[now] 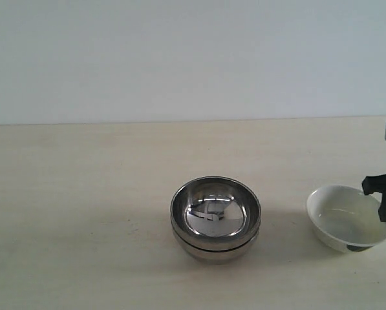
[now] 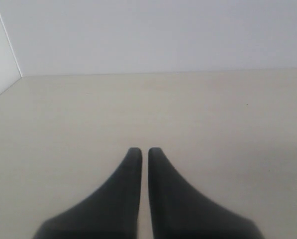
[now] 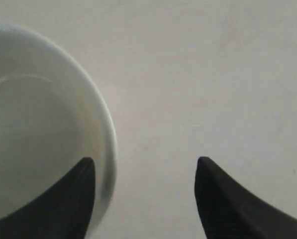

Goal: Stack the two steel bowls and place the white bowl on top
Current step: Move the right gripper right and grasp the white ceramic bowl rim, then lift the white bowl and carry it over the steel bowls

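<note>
The two steel bowls (image 1: 215,219) are already nested on the worktop (image 1: 83,194). The white bowl (image 1: 344,219) is yet to be added. Its rim is straddled (not yet gripped) by the spread right tool (image 3: 145,162), and the left tool (image 2: 145,150) is clenched, empty.

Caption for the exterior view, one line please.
Two steel bowls stacked at centre; open right gripper straddles the rim of the white bowl at right.

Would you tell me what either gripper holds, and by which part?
Nothing is held. The right gripper stands open astride the rim of the white bowl, one finger inside, the other well outside. The left gripper is shut and empty.
</note>
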Controlling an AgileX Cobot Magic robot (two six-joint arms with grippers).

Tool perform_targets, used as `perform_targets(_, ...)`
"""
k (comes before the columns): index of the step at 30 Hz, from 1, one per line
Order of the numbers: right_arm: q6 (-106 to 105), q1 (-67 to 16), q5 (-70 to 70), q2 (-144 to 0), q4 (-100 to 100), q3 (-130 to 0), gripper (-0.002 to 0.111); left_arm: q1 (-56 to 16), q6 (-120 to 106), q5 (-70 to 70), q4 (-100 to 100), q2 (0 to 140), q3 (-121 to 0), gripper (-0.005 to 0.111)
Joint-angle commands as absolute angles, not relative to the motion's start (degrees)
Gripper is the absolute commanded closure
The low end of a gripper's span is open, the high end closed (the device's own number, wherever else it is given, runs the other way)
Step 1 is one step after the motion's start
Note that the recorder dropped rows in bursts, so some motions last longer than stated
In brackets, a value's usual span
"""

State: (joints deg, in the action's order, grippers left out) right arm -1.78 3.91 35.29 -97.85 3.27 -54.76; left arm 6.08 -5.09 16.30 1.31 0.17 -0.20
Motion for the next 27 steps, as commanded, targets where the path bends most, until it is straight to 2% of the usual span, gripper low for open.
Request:
perform_targets(1,-4.59,4.05,29.60,-97.82,7.43,-54.47,0.055,6.11,-4.44,15.92,1.47,0.00,0.00,0.103)
perform_targets(13,-12.84,4.05,27.80,-104.38,17.73,-54.47,0.055,6.11,-4.44,15.92,1.47,0.00,0.00,0.103)
perform_targets(16,-14.59,4.05,27.14,-105.24,20.25,-54.47,0.058,6.11,-4.44,15.92,1.47,0.00,0.00,0.103)
perform_targets(19,-16.10,3.44,26.93,-105.94,21.07,-54.47,0.072,6.11,-4.44,15.92,1.47,0.00,0.00,0.103)
perform_targets(24,-16.41,2.20,27.35,-105.91,21.17,-54.47,0.106,6.11,-4.44,15.92,1.47,0.00,0.00,0.103)
perform_targets(27,-16.64,2.09,27.48,-105.24,21.84,-54.47,0.108,6.11,-4.44,15.92,1.47,0.00,0.00,0.103)
